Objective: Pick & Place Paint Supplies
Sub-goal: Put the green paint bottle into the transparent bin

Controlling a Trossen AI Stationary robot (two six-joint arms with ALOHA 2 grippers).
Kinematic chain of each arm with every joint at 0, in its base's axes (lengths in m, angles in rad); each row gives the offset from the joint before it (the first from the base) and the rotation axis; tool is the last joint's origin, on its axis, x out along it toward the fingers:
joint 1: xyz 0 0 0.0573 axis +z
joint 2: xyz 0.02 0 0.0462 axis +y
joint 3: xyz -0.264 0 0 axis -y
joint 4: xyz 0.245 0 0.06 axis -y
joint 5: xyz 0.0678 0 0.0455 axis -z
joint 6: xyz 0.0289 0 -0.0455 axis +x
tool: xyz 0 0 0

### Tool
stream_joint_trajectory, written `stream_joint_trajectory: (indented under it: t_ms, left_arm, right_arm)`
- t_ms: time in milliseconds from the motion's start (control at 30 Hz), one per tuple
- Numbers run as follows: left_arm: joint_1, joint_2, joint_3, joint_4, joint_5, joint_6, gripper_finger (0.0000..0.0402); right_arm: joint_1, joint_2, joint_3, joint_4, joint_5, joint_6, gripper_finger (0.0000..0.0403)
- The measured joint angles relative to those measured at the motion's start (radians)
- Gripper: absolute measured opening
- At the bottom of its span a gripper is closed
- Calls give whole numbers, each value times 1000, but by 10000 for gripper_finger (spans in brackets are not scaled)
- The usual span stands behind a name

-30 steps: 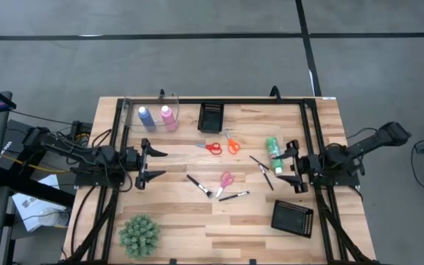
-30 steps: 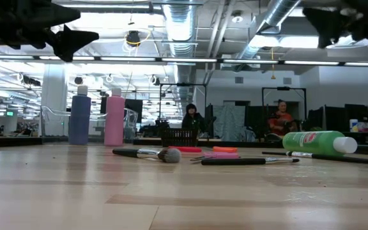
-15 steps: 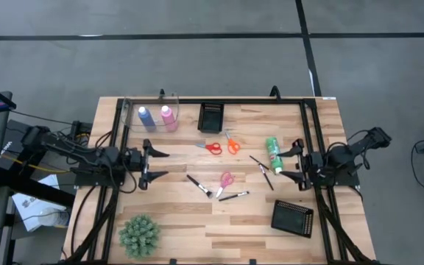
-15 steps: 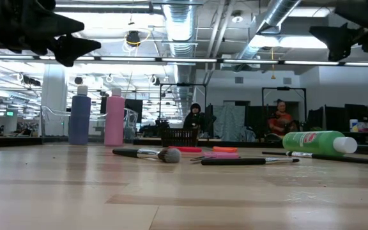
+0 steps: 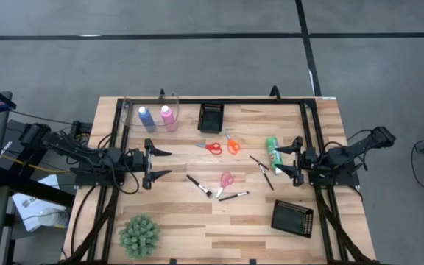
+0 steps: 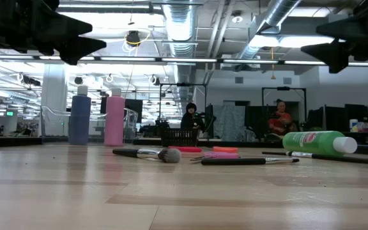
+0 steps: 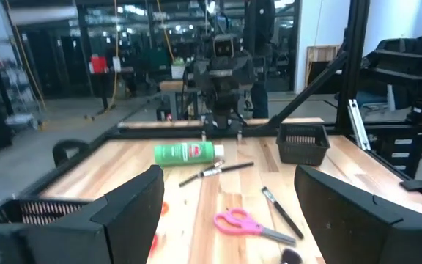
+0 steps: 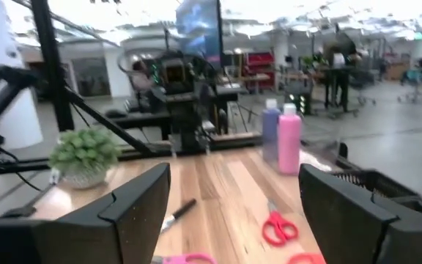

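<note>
Brushes first, and they're the hardest thing for me to read: from the low camera one brush (image 6: 147,153) shows its bristle head clearly, but the thin ones behind it blur into dark lines, and I can't count them there. Overhead I make out a brush beside the pink scissors (image 5: 225,180), another just below them, and two thin ones near the green bottle (image 5: 272,152). In the low view the scissors are just flat slivers of colour behind the brush head.

Green bottle is lying on its side near the table's right edge, white cap toward the near side. Red scissors (image 5: 211,147) and orange scissors (image 5: 232,143) sit side by side past the table's middle. Blue bottle (image 5: 145,117) and pink bottle (image 5: 168,116) stand upright together at the far left, partly behind a clear curved shield whose edges I can barely trace.

Left gripper (image 5: 155,163) hangs above the left side of the table, pointing inward, fingers spread wide, holding nothing. Right gripper (image 5: 291,157) hovers just beside the green bottle, facing the left one, fingers apart and empty. In the low view both show only as dark shapes cut off at the top corners.
</note>
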Motion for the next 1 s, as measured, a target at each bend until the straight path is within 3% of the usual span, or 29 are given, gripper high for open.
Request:
stream_joint_trajectory:
  t_ms: [267,533,800,1000]
  left_arm:
    - [0,10,0,46,0,38,298]
    - [0,9,0,82,7,70,298]
    - [-1,10,0,86,18,85,298]
    - [-1,10,0,86,25,88,298]
  right_arm:
    - [-37,224,0,248,7,-19,285]
    - [-100,534,4,740,-243,-157,285]
    - [-169,880,151,730,-248,-96,285]
    - [-189,1031,232,744,-247,-61,285]
